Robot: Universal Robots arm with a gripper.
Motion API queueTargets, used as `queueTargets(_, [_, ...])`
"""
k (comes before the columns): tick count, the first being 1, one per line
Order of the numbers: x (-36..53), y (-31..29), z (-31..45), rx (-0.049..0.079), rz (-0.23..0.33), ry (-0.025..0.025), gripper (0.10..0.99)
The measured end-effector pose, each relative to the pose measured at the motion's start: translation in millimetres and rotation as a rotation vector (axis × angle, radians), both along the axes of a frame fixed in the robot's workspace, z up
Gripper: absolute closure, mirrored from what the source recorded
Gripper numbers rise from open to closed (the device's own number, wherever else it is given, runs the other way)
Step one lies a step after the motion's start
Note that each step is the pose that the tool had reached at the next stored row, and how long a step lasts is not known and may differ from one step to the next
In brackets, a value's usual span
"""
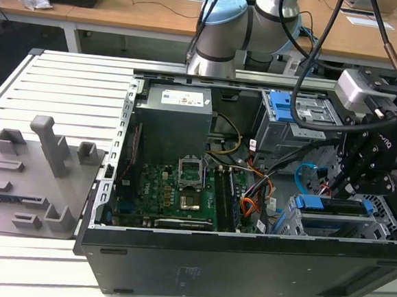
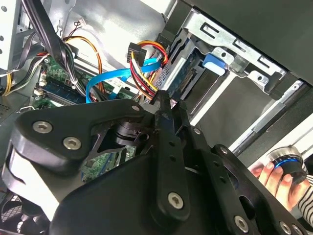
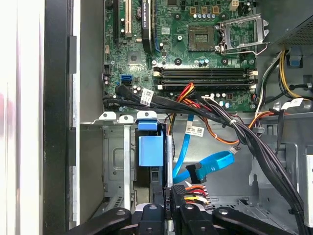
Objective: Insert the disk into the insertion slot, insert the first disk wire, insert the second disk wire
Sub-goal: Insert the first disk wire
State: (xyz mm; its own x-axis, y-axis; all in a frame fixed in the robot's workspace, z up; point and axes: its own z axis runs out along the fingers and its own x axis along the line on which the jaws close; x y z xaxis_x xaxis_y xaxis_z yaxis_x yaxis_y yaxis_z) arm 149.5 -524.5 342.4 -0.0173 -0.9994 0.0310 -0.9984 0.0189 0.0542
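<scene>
— Blue-framed disk (image 1: 331, 204), where is it?
— Seated in the perforated drive cage (image 1: 290, 223), at four o'clock in the open computer case (image 1: 244, 262), exterior view.
— And the fingers (image 2: 164, 105)?
— Clenched on a black power connector (image 3: 180, 193) with red and yellow wires, just beside the disk's end. The blue data cable (image 3: 215, 161) lies loose nearby.

I've got the motherboard (image 1: 171, 188) sitting in the open case (image 1: 244, 262), power supply (image 1: 173, 122) just beside it. Grey fixture (image 1: 38, 170) sits outside the case on the exterior view's left.
</scene>
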Motion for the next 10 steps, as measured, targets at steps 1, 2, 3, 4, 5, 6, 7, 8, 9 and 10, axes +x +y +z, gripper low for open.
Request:
queueTargets(1, [0.2,0.0,-0.5,0.0,0.0,0.0,0.902])
queueTargets(2, [0.8,0.0,-0.9,0.0,0.0,0.0,0.902])
queueTargets(3, [2.0,0.0,-1.3,0.0,0.0,0.0001,0.902])
queueTargets(4, [3.7,0.0,-1.3,0.0,0.0,0.0001,0.902])
queueTargets(5, [4.4,0.0,-1.3,0.0,0.0,0.0001,0.902])
queueTargets(6, [5.0,0.1,-1.3,0.0,0.0,0.0001,0.902])
queueTargets(7, [5.2,-0.5,-1.3,0.0,0.0,0.0001,0.902])
queueTargets(8, [5.8,-1.1,-1.3,0.0,0.0,0.0001,0.902])
queueTargets(9, [6.9,-1.9,-1.3,0.0,0.0,0.0001,0.902])
queueTargets(10, [8.3,-2.5,-1.3,0.0,0.0,0.0001,0.902])
